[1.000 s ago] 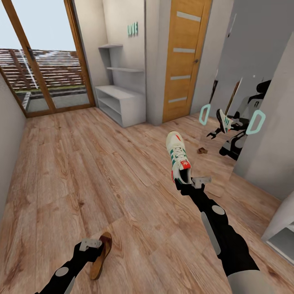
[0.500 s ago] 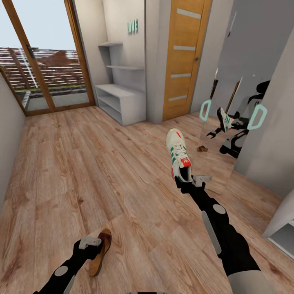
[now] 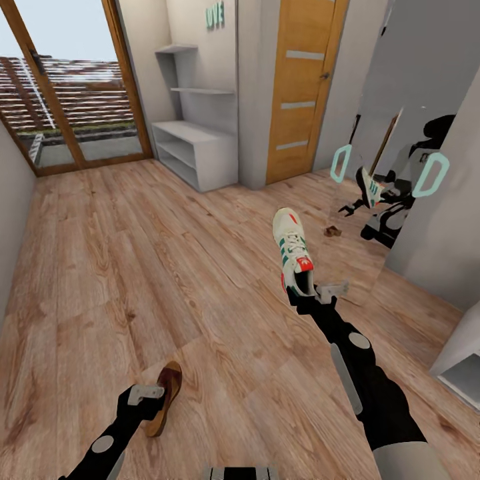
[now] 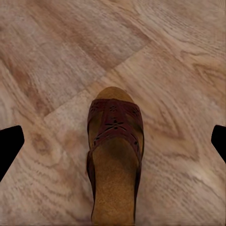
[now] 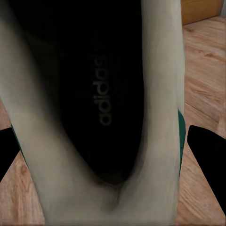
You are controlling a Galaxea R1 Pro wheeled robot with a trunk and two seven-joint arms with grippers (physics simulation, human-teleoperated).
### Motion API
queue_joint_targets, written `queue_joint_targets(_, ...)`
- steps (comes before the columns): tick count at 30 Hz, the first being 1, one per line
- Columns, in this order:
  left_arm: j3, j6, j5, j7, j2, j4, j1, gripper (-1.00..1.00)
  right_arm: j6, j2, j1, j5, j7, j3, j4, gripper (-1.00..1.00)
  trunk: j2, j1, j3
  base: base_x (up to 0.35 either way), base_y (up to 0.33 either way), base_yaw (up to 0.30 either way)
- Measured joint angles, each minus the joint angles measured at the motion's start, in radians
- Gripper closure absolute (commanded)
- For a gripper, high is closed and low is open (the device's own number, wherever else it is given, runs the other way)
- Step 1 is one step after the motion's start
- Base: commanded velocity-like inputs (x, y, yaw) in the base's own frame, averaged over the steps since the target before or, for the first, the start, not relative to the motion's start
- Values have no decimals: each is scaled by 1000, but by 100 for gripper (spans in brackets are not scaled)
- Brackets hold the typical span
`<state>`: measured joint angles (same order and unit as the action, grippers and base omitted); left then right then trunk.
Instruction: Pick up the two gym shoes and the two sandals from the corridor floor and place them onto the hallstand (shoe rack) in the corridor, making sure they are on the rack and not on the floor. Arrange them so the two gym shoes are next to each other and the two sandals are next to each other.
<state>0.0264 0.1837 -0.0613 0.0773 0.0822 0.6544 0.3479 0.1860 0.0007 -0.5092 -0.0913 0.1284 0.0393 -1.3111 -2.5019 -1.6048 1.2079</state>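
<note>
From the head camera I look down a corridor with a light-brown wood-plank floor (image 3: 133,267). In the upper middle of the frame, against the far wall, stands the pale-grey hallstand shoe rack (image 3: 193,152), with a low top over open shelves and two floating shelves above it. To its right is an orange-brown wooden door (image 3: 300,93); at the upper left, a large wood-framed glass door (image 3: 67,87) shows the outdoors.

At centre right my right claw (image 3: 308,293) is closed on the heel end of a white lace-up gym shoe with green side stripes and a red-orange tongue label (image 3: 292,250), held off the floor with the toe pointing away from me. In the right wrist camera the gym shoe's (image 5: 103,113) dark inside sits between the two black fingertips (image 5: 207,155).

At the lower left my left claw (image 3: 150,400) is open over a brown leather open sandal with a tan footbed (image 3: 167,397), lying flat on the floor. In the left wrist camera the sandal (image 4: 114,155) lies along the view on the planks, with the black fingertips (image 4: 9,146) at both edges.

A mirror panel (image 3: 400,133) at the right reflects the robot. The small brown shape in it is the sandal's reflection.
</note>
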Motion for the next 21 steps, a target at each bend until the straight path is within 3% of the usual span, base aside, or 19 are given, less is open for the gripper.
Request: queue_joint_targets(21, 9, 4, 3, -3, 11, -43, 11, -100, 2, -4, 0, 1, 1, -3, 1, 100, -5, -9, 115, 0, 0, 0)
